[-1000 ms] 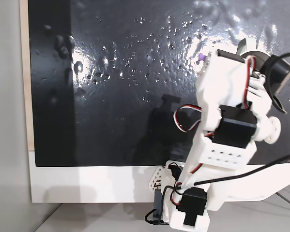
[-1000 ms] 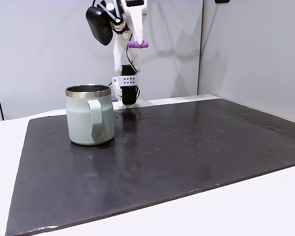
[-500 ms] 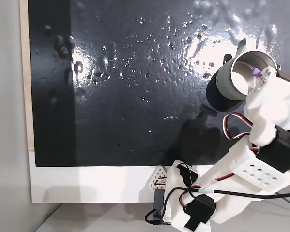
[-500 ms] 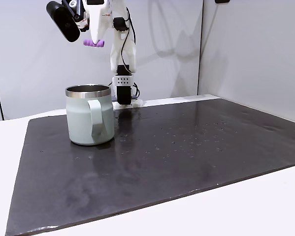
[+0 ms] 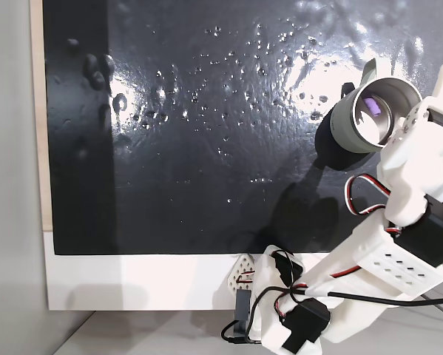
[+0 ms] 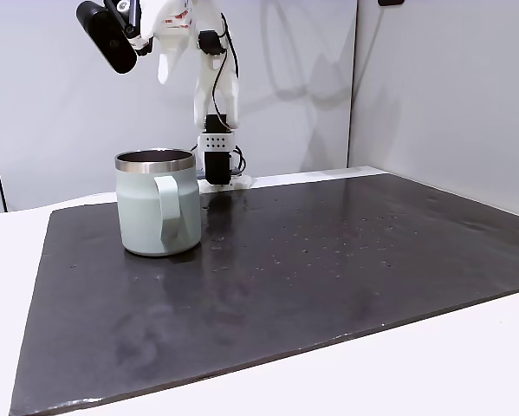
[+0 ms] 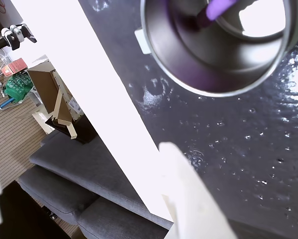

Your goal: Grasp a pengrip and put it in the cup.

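Lying inside the grey-green steel-lined mug [image 5: 375, 112], the small, soft-looking purple ribbed pengrip [image 7: 214, 11] looks light; fingers [image 6: 165, 68] hang spread, empty.

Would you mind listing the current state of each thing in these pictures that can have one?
pengrip: released, inside the cup.
cup: upright on the black mat, handle toward the camera in a fixed view, holding the pengrip.
gripper: open, empty, above the cup.
black mat: flat on the table, shiny surface.
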### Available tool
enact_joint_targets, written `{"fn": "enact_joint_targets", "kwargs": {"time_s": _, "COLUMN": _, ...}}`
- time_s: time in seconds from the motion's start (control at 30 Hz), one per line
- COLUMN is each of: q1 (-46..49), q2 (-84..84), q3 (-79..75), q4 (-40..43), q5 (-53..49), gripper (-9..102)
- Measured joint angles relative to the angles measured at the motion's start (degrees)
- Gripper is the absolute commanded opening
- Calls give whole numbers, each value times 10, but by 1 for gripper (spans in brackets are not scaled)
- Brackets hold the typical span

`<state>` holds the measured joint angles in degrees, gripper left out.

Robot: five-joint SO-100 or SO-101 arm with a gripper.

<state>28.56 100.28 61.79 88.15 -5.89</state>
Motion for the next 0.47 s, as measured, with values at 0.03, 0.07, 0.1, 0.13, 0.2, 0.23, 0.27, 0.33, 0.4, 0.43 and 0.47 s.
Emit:
{"fn": "enact_joint_targets", "kwargs": {"time_s": 0.03, "q1": 0, "q2": 0, "q3": 4, "q4": 0, "q5": 0, "gripper": 34}}
{"fn": "enact_joint_targets", "kwargs": {"time_s": 0.07, "q1": 0, "q2": 0, "q3": 5, "q4": 1, "q5": 0, "gripper": 34}}
{"fn": "enact_joint_targets", "kwargs": {"time_s": 0.1, "q1": 0, "q2": 0, "q3": 7, "q4": 1, "q5": 0, "gripper": 34}}
{"fn": "enact_joint_targets", "kwargs": {"time_s": 0.13, "q1": 0, "q2": 0, "q3": 7, "q4": 1, "q5": 0, "gripper": 34}}
{"fn": "enact_joint_targets", "kwargs": {"time_s": 0.2, "q1": 0, "q2": 0, "q3": 7, "q4": 1, "q5": 2, "gripper": 34}}
{"fn": "enact_joint_targets", "kwargs": {"time_s": 0.23, "q1": 0, "q2": 0, "q3": 7, "q4": 1, "q5": 2, "gripper": 34}}
{"fn": "enact_joint_targets", "kwargs": {"time_s": 0.27, "q1": -1, "q2": 0, "q3": 7, "q4": 1, "q5": 2, "gripper": 33}}
{"fn": "enact_joint_targets", "kwargs": {"time_s": 0.33, "q1": -4, "q2": 1, "q3": 12, "q4": 5, "q5": 2, "gripper": 33}}
{"fn": "enact_joint_targets", "kwargs": {"time_s": 0.4, "q1": -10, "q2": 6, "q3": 15, "q4": 6, "q5": 2, "gripper": 33}}
{"fn": "enact_joint_targets", "kwargs": {"time_s": 0.43, "q1": -13, "q2": 11, "q3": 18, "q4": 6, "q5": 2, "gripper": 33}}
{"fn": "enact_joint_targets", "kwargs": {"time_s": 0.47, "q1": -17, "q2": 13, "q3": 18, "q4": 7, "q5": 3, "gripper": 33}}
